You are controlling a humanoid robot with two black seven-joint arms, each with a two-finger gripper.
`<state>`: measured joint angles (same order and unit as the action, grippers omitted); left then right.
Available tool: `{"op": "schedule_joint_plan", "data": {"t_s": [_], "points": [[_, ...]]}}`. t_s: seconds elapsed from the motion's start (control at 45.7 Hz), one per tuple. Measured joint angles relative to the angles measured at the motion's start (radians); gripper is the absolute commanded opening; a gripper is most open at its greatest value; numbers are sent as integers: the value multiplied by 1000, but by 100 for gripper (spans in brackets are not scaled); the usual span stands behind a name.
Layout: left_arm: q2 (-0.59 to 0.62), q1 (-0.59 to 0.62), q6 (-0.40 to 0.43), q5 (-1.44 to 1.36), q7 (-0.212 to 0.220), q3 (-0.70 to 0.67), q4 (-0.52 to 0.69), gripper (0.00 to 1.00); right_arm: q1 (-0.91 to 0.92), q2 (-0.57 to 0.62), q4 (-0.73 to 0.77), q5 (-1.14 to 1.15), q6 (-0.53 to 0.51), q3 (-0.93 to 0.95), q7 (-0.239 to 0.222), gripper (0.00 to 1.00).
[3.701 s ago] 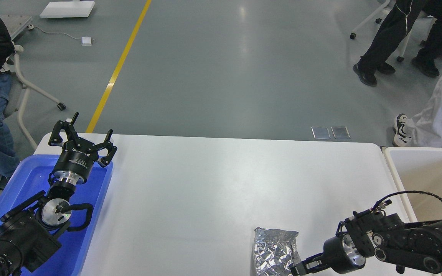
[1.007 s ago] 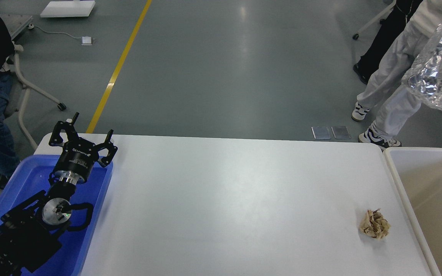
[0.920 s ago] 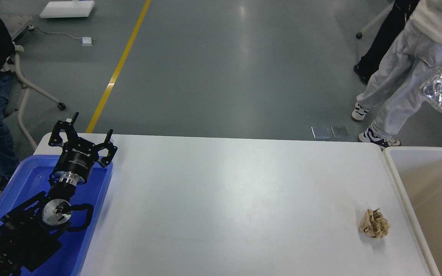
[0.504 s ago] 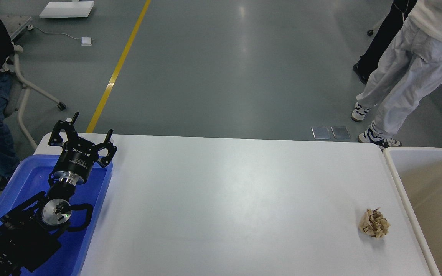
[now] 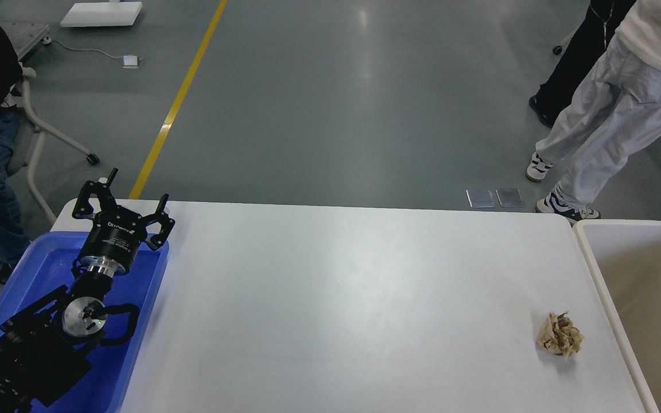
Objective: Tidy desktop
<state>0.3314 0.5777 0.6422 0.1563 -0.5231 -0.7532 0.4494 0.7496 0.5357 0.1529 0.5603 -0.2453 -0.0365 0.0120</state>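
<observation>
Head view shows my left pincer open over the blue tray; right one is hidden. Paper ball on the desk near the bin looks light and soft; I'd pinch its middle.

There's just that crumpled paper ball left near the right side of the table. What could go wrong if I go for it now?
The paper ball looks light and lies close to the table edge beside the beige bin; a clumsy approach might push it into the gap between them. The right arm is out of view, so its approach cannot be checked. A person stands near the far right corner, within a wide swing's path.
</observation>
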Motion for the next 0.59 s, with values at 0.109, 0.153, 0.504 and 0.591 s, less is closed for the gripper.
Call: {"op": "schedule_joint_plan", "data": {"t_s": [0.109, 0.153, 0.504, 0.591], "points": [[0, 0, 0, 0, 0, 0, 0, 100, -23, -22, 0, -16, 15, 0, -3, 0], [0, 0, 0, 0, 0, 0, 0, 100, -32, -28, 0, -21, 20, 1, -5, 0], [0, 0, 0, 0, 0, 0, 0, 100, -53, -54, -1, -40, 38, 2, -8, 49], [0, 0, 0, 0, 0, 0, 0, 100, -55, -56, -3, -41, 52, 3, -8, 95]]}}
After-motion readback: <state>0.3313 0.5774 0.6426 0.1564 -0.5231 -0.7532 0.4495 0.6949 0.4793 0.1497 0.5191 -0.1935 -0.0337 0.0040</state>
